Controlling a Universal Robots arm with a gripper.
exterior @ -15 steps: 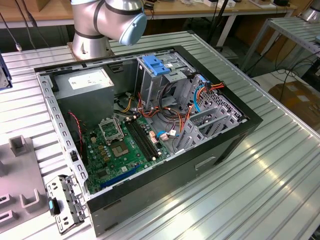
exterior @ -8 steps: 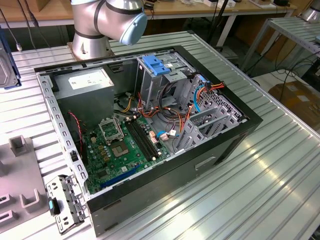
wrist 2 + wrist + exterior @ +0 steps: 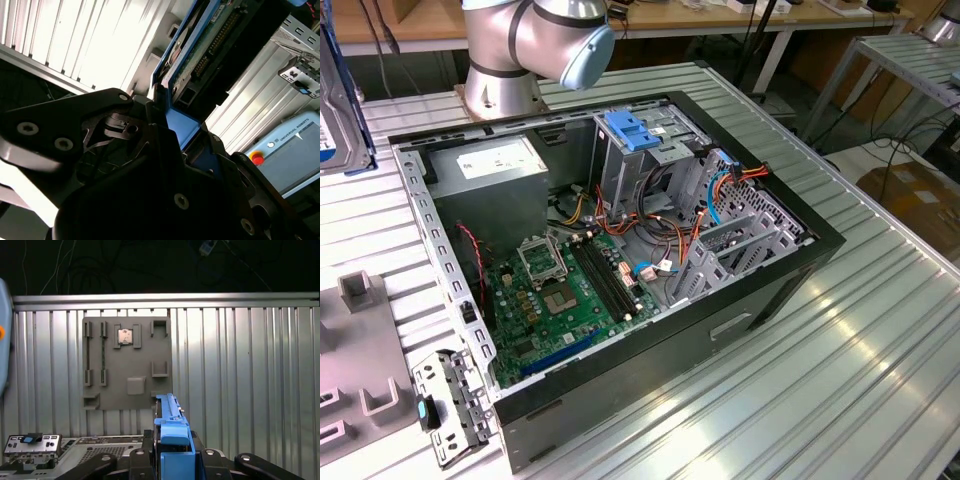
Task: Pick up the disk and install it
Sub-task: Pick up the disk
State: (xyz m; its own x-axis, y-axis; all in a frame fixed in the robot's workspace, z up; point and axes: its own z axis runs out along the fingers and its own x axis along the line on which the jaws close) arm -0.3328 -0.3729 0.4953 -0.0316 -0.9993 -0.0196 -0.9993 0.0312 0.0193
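Pick-up done: disk (image 3: 338, 110) held edge-on, gripper (image 3: 172, 452) closed on its blue frame, up off the table (image 3: 840, 380) at the exterior view's upper left edge. Installation not yet done: well apart from the open computer case (image 3: 720, 330) at centre, drive cage (image 3: 620, 175) beneath blue latch (image 3: 632, 132).

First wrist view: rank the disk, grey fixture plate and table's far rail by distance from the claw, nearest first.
1. disk: clamped in the claw, blue frame edge showing.
2. grey fixture plate: lying flat just past the disk.
3. table's far rail: beyond the plate.
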